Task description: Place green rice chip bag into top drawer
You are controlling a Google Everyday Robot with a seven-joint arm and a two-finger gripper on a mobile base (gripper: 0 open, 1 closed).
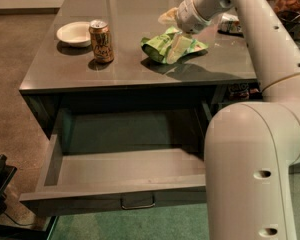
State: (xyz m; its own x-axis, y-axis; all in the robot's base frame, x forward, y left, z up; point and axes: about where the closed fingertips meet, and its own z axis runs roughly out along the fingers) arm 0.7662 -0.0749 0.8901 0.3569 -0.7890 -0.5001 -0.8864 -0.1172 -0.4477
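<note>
The green rice chip bag [162,45] lies crumpled on the grey tabletop [140,14], right of centre. My gripper [173,31] reaches down from the upper right and sits right at the bag. Its two pale fingers stand apart: one finger [179,45] lies across the bag's front and the other [168,17] is behind the bag's far edge. The bag still seems to rest on the table. The top drawer [115,196] below the tabletop is pulled wide open, and its inside is bare. Its small metal handle [137,202] is centred on the front.
A soda can [101,41] stands left of the bag, and a small white bowl [74,33] is further left. A dark-and-white packet [231,24] lies at the right behind my arm, with a jar [292,4] at the far right. My white arm [255,174] blocks the drawer's right end.
</note>
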